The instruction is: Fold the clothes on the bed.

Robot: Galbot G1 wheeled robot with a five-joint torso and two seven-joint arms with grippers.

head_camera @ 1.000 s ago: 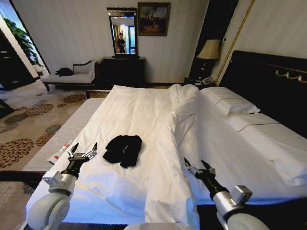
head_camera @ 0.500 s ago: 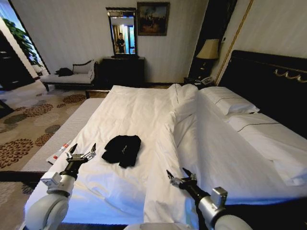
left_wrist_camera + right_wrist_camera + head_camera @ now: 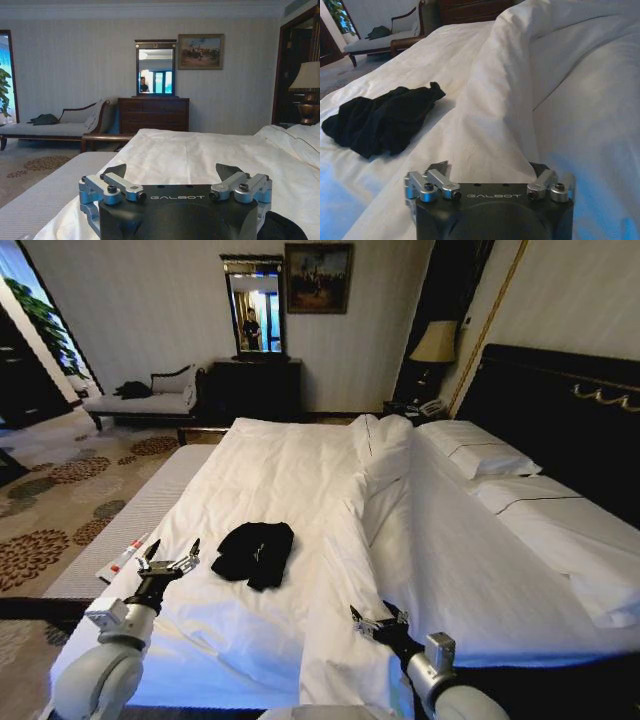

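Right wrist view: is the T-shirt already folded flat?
No, the black T-shirt lies crumpled in a heap on the white duvet, beyond the open right gripper.

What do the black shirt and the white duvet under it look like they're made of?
The black shirt looks like soft matte knit, probably cotton: it lies limp and crumpled with no sheen. The white duvet looks like smooth woven cotton with padded fill, holding soft, rounded folds.

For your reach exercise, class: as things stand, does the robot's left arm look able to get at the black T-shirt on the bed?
Probably yes. The left tool is open, beside the black T-shirt, with bare white duvet between them and nothing in the way. The right tool sits in front of the duvet's raised fold.
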